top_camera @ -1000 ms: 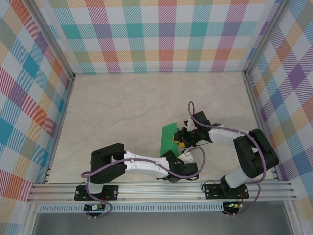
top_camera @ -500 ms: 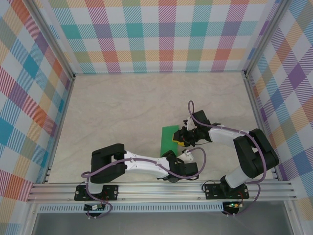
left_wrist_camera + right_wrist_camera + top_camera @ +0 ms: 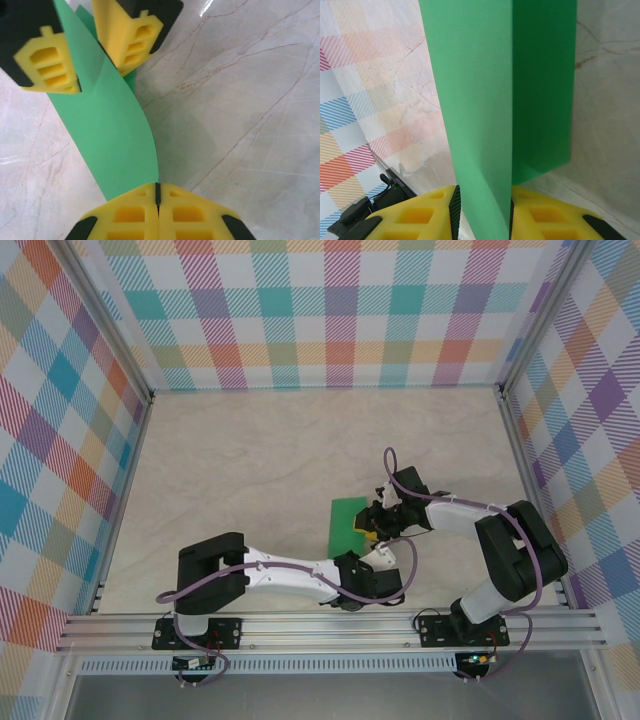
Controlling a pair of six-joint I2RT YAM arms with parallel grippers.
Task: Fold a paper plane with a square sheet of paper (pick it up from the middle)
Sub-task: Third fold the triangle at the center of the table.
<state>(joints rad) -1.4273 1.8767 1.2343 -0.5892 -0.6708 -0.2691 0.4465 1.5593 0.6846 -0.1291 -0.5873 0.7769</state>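
Note:
The square sheet of paper (image 3: 347, 522) is bright green, folded lengthwise and lifted off the table just in front of both arms. My right gripper (image 3: 372, 525) is partly open on its right side. In the right wrist view the folded paper (image 3: 485, 100) fills the gap between the yellow pads (image 3: 540, 215). My left gripper (image 3: 157, 192) is shut, with the paper's (image 3: 110, 135) near edge running into the seam between its jaws. From there the sheet curves up and away to the right gripper's fingers (image 3: 132, 35). In the top view the left gripper (image 3: 350, 562) sits below the paper.
The marble-patterned tabletop (image 3: 260, 460) is walled by plaid panels (image 3: 330, 310) at the back and both sides. An aluminium rail (image 3: 330, 625) runs along the near edge by the arm bases.
My left gripper has gone from open to shut at the paper's near edge, and the left arm has shifted slightly. The right gripper and the paper have stayed almost still.

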